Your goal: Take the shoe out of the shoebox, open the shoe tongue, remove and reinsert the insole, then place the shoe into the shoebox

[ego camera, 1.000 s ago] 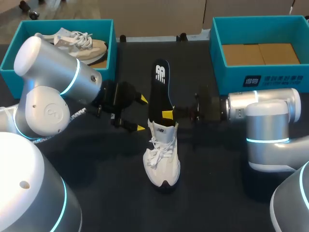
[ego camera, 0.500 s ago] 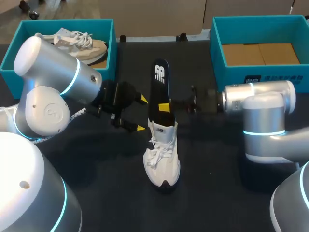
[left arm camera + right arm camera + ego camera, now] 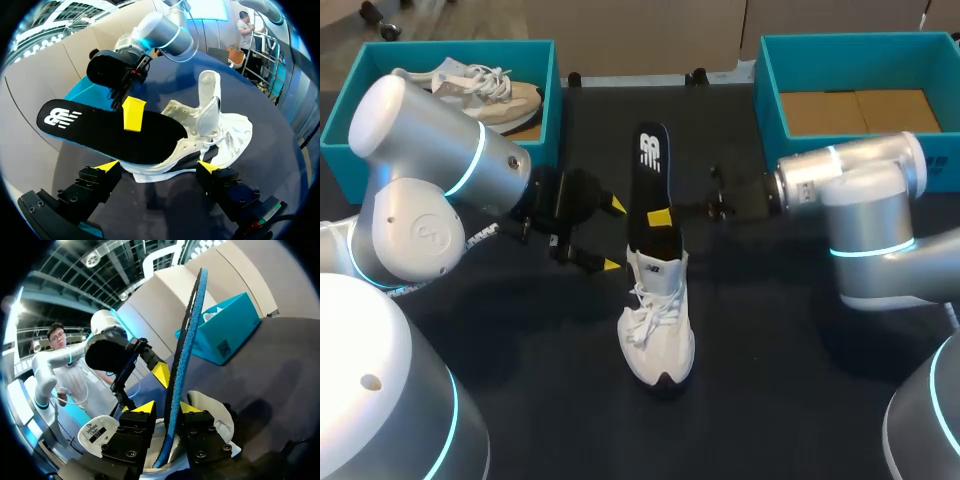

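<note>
White shoe stands on the table mid-field, toe to 6 o'clock and heel to 12, well apart from both boxes. The black insole has one end tucked in the shoe's opening, and the rest sticks out toward 12 o'clock. The right gripper comes in from 3 o'clock and is part open around the insole. In the right wrist view the insole runs edge-on between its two fingers, with a yellow tip on each side. It sits close above the opening, probably so the floppy insole stays steerable. The insole is half in, so this is either the pull-out or the re-feed; cannot tell which. The left gripper sits at 9 o'clock of the insole with its fingers spread wide, holding nothing and apart from the shoe. It looks parked to brace the heel or spread the tongue, though no contact yet. Teal shoebox at 11 o'clock holds a tan shoe. Second shoebox at 1 o'clock shows cardboard inside and is likely the drop spot.
</note>
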{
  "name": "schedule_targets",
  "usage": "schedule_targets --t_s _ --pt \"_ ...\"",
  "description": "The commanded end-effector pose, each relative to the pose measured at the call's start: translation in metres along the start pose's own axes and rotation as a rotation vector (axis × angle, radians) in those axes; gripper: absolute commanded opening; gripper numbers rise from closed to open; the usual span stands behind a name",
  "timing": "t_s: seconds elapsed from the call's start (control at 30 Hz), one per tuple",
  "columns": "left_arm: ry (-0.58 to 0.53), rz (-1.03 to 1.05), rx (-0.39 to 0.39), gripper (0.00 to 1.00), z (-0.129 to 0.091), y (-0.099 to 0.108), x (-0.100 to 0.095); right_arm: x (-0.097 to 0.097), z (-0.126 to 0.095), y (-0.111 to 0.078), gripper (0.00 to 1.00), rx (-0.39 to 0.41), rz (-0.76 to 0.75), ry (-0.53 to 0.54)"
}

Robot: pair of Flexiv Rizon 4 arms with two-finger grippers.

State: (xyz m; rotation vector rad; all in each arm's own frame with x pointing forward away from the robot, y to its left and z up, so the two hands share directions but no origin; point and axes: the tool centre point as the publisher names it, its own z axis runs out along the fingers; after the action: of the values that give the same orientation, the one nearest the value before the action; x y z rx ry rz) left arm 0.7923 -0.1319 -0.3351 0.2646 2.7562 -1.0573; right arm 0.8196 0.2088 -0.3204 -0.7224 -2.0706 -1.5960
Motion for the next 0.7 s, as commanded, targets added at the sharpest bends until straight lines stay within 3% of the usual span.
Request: schedule_targets --t_s 0.03,0.2,0.53,0.6,0.67,0.7 --pt "0.000 -0.001 -0.006 1.00 0.000 -0.001 0.000 0.007 -0.003 0.000 0.28 0.067 0.017 -0.025" --pt "0.000 -0.001 -0.006 1.00 0.000 -0.001 0.000 0.006 -0.004 -0.005 0.28 0.101 0.037 -0.032" --pt "0.000 -0.001 -0.006 1.00 0.000 -0.001 0.000 0.000 0.001 -0.009 0.20 0.139 0.054 -0.017" --pt "0.000 -0.001 -0.006 1.00 0.000 -0.001 0.000 -0.001 0.001 -0.010 0.16 0.145 0.058 -0.016" --pt "0.000 -0.001 -0.006 1.00 0.000 -0.001 0.000 -0.002 0.000 -0.012 0.00 0.147 0.060 -0.015" --pt "0.000 -0.001 -0.006 1.00 0.000 -0.001 0.000 -0.002 0.000 -0.012 0.00 0.148 0.062 -0.015"
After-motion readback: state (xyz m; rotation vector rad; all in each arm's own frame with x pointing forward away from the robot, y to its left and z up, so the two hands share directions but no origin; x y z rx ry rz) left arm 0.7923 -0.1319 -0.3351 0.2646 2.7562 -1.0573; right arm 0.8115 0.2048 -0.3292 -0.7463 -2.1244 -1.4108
